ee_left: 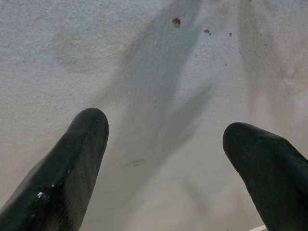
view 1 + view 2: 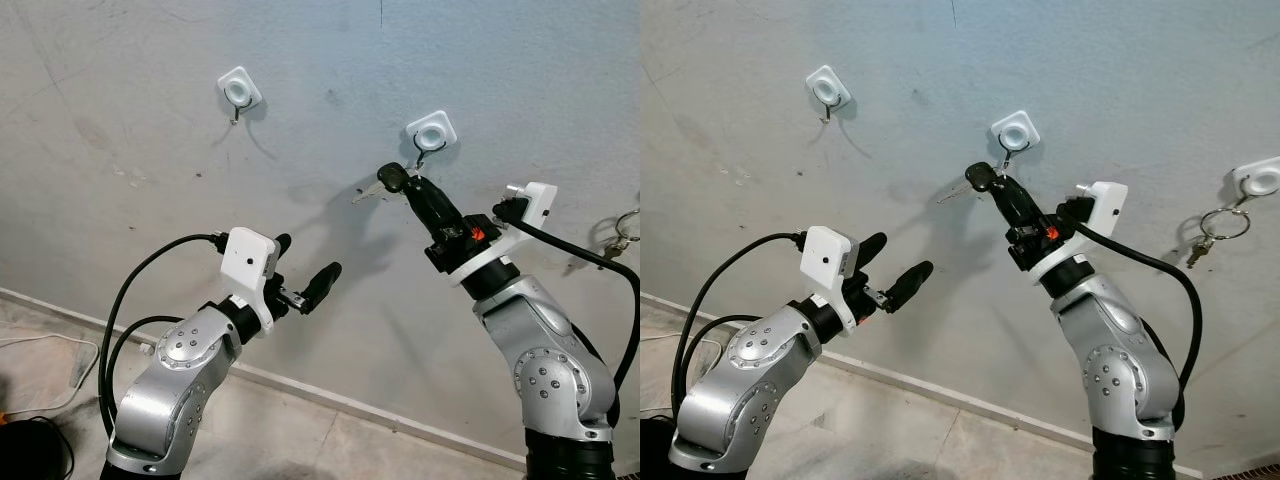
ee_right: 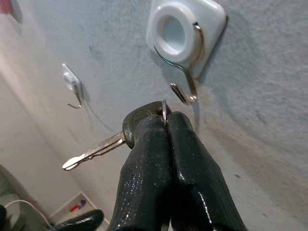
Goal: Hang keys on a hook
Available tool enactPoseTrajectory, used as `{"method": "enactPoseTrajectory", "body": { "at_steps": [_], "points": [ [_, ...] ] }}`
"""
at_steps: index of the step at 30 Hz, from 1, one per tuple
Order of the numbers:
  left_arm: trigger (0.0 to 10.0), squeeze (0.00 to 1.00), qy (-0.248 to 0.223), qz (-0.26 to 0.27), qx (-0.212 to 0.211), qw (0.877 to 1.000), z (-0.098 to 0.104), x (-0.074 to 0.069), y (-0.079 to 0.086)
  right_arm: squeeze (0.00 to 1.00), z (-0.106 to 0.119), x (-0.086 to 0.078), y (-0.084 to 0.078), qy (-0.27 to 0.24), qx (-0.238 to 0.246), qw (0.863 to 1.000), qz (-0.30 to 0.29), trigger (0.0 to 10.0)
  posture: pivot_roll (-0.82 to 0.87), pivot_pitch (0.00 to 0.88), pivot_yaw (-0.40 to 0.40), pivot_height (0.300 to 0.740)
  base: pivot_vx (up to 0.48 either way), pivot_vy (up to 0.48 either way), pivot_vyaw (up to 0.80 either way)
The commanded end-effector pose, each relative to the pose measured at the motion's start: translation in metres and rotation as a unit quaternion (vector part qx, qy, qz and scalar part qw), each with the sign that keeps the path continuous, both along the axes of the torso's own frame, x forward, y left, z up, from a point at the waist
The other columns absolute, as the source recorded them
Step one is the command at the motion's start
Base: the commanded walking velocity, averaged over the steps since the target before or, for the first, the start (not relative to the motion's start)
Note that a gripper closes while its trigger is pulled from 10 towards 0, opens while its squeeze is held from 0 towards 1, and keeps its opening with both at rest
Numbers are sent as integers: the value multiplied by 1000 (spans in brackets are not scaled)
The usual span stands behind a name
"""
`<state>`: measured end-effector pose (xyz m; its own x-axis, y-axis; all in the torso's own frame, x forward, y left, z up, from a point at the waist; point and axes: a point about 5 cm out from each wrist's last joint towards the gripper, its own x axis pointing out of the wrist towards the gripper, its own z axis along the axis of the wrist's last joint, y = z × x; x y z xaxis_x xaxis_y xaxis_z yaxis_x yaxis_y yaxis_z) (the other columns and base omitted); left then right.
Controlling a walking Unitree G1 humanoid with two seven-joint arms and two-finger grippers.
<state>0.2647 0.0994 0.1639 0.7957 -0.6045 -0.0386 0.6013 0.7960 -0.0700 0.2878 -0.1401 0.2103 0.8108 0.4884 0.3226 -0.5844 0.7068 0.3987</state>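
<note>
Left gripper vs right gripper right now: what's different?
The left gripper is open and empty, fingers spread; the right gripper is shut on the key. The left gripper hangs lower, away from any hook; the right gripper is raised just under the middle hook. Both point at the wall.

Rough, matt grey plaster wall (image 2: 150, 200). Glossy white plastic hook base with bent shiny metal wire hook (image 3: 185, 41). Dull silver metal key with black plastic head (image 3: 103, 144). Slightly glossy, finely textured black right pincer (image 3: 166, 120).
</note>
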Motion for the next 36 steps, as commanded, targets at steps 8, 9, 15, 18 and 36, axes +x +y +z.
{"method": "enactPoseTrajectory", "body": {
  "at_steps": [8,9,15,18,36],
  "points": [
    [10000,0,-6,-9,-2,1000,4,-3,-1,0,12,-3,-7,-24,17,1000,11,10000,166,64,-27,740,0,0,0],
    [10000,0,-6,-10,-2,1000,4,-3,-1,0,12,-2,-9,-22,20,1000,4,10000,166,64,-27,740,0,0,0],
    [10000,0,-6,-11,-1,1000,4,-3,-2,0,11,4,-16,-16,28,999,-20,10000,168,65,-24,740,0,0,0],
    [10000,0,-5,-12,-1,1000,4,-3,-2,0,11,6,-16,-13,34,999,-25,10000,168,65,-24,740,0,0,0],
    [10000,0,-3,-9,2,1000,5,-4,0,0,-21,7,-12,81,61,994,-33,10000,172,77,-21,740,0,0,0]
  ]
}}
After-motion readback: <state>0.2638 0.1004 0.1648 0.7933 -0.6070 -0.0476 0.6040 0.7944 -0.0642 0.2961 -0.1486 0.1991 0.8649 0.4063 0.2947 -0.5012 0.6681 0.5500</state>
